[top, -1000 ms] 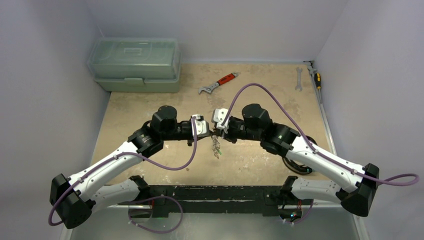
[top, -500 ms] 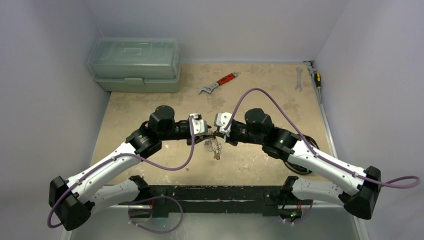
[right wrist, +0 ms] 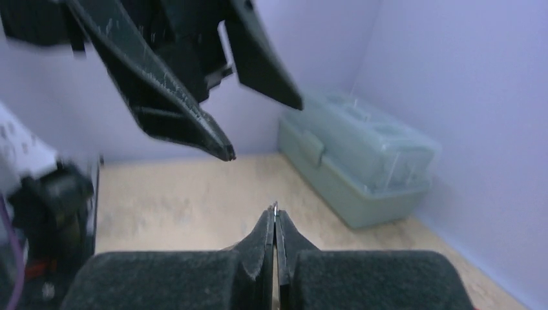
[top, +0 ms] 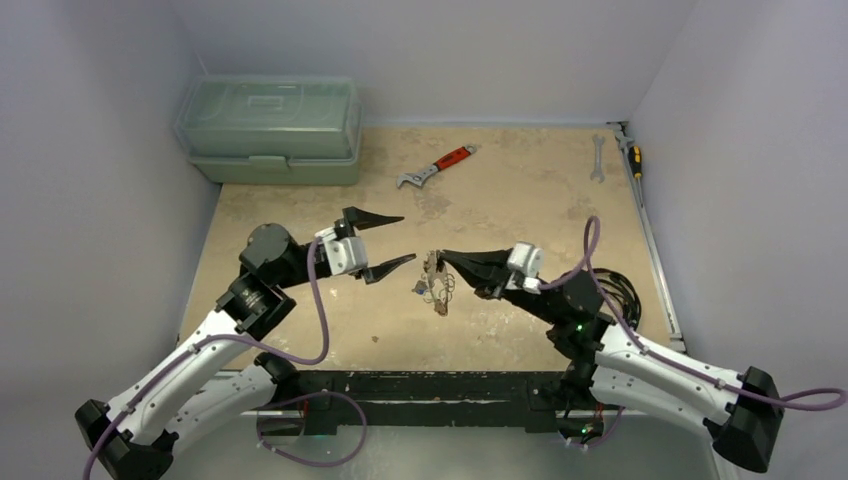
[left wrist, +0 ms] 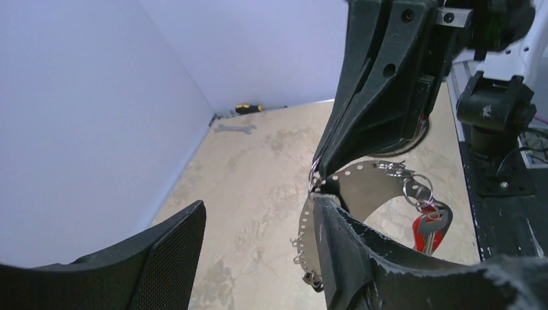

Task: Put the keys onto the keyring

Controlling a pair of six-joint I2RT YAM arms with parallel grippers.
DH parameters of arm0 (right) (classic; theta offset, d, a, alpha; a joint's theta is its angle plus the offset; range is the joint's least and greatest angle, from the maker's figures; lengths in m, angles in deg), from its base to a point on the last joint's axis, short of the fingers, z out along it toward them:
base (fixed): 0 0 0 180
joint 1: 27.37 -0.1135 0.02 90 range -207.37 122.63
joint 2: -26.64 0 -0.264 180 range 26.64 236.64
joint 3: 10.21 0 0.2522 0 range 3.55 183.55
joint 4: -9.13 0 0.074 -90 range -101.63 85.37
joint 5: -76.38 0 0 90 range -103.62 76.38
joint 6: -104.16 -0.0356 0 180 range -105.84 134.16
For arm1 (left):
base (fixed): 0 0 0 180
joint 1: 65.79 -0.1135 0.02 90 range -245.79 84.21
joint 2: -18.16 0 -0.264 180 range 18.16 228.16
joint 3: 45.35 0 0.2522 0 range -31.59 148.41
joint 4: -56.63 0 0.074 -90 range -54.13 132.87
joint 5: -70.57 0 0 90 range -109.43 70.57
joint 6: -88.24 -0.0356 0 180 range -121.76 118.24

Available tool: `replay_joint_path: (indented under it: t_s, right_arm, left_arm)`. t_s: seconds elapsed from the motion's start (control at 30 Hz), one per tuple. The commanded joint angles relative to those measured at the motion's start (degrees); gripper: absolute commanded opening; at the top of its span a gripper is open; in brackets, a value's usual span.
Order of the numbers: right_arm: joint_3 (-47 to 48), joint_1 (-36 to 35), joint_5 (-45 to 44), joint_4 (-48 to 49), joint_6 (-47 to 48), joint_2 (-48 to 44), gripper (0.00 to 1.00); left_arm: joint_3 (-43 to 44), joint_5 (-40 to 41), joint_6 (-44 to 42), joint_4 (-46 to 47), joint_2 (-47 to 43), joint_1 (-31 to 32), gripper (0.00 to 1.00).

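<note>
While the right gripper [top: 443, 256] pinches the thin silvery metal keyring [left wrist: 362, 184] aloft so its small tagged silver keys [left wrist: 428, 227] dangle free, the left gripper [top: 405, 239] hangs spread nearby.

On the table [top: 520, 205], a toolbox [top: 268, 128] sits in the far left corner, an adjustable wrench [top: 435, 167] to its right, a spanner [top: 597, 158] and screwdriver [top: 631, 152] by the far right wall, and mid-table the keyring [top: 432, 283] with keys [top: 441, 303] hangs from the right gripper [top: 444, 256], the left gripper [top: 407, 238] just to its left.
</note>
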Motion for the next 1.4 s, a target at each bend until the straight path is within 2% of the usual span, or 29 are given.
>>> replay_joint_path:
  t_s: [0.0,0.03,0.17,0.4,0.63,0.97,1.37]
  right_arm:
    - [-8.6,0.0,-6.5,41.9,-15.7,0.8,0.00]
    - [-8.7,0.1,-6.1,45.9,-17.4,2.5,0.00]
    - [-7.6,0.1,-2.5,51.6,-22.4,6.1,0.00]
    - [-5.7,0.1,2.1,48.5,-25.0,5.0,0.00]
    - [-4.5,0.1,4.7,48.0,-26.7,6.7,0.00]
    - [-2.9,0.1,7.0,47.1,-28.1,8.5,0.00]
    - [-1.9,0.1,8.1,47.0,-28.8,10.8,0.00]
  left_arm:
    - [-2.9,-5.6,7.8,12.8,-2.5,-3.0,0.59]
    - [-3.2,-7.2,8.8,14.1,-2.5,-3.5,0.58]
    - [-2.9,-12.9,10.1,15.5,-0.9,-4.0,0.51]
    - [-3.4,-18.8,13.5,20.1,0.8,-4.0,0.42]
    - [-4.4,-22.8,19.3,26.0,1.9,-4.0,0.42]
    - [-4.6,-23.2,20.9,27.8,2.8,-4.0,0.30]
    - [-4.6,-23.8,21.7,28.4,3.4,-3.9,0.30]
